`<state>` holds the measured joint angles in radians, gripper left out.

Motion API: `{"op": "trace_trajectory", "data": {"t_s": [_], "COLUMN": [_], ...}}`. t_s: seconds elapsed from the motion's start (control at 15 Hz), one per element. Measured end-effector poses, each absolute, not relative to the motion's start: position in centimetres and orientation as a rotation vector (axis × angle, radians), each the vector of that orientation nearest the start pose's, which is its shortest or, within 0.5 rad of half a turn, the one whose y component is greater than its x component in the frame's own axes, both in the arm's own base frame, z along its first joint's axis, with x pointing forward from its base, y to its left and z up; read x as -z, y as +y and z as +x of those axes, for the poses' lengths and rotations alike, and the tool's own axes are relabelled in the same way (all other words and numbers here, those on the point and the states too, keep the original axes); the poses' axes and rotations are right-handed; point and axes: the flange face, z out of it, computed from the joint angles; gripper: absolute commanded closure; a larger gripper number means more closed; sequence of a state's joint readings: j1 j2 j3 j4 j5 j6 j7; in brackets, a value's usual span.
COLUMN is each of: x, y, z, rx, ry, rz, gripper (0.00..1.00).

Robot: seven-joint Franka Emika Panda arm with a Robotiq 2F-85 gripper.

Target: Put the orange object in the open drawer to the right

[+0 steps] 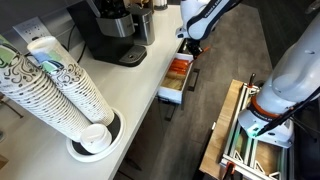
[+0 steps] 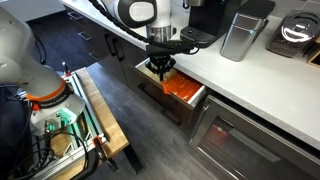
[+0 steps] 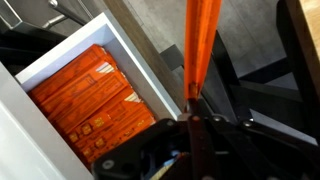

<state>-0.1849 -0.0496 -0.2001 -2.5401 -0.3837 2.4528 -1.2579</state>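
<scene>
My gripper (image 3: pixel 195 108) is shut on the orange object (image 3: pixel 201 45), a thin straight orange stick that juts out from between the fingers. In both exterior views the gripper (image 1: pixel 192 45) (image 2: pixel 160 63) hangs over the open drawer (image 1: pixel 169 97) (image 2: pixel 198 99), near its front edge. The drawer has white walls (image 3: pixel 130 50) and holds orange-red packets (image 3: pixel 90 100). In the wrist view the stick lies beside the drawer's white wall, over the dark floor. The stick is visible in the exterior views.
A black coffee machine (image 1: pixel 112 30) (image 2: pixel 203 18) stands on the white counter (image 1: pixel 135 85). A stack of paper cups (image 1: pixel 60 88) stands near the camera. A metal canister (image 2: pixel 240 35) sits on the counter. The robot's wooden base cart (image 1: pixel 245 135) (image 2: pixel 95 105) stands on the floor.
</scene>
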Motion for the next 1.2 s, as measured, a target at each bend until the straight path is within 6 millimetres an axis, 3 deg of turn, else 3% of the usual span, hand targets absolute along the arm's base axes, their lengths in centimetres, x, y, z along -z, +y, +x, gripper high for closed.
{"op": "trace_trajectory", "data": {"t_s": [0.47,0.8,1.2], "x": [-24.4,-22.9,-21.3], "y": [-16.5,-17.3,-16.8], "z": [44.1,45.7,47.3], "rx": [-0.231,-0.206,-0.012], "ry": [-1.712,-1.628,-1.642], "rz": [-2.930,-3.030,-3.048], "gripper": [1.00,1.00,1.00]}}
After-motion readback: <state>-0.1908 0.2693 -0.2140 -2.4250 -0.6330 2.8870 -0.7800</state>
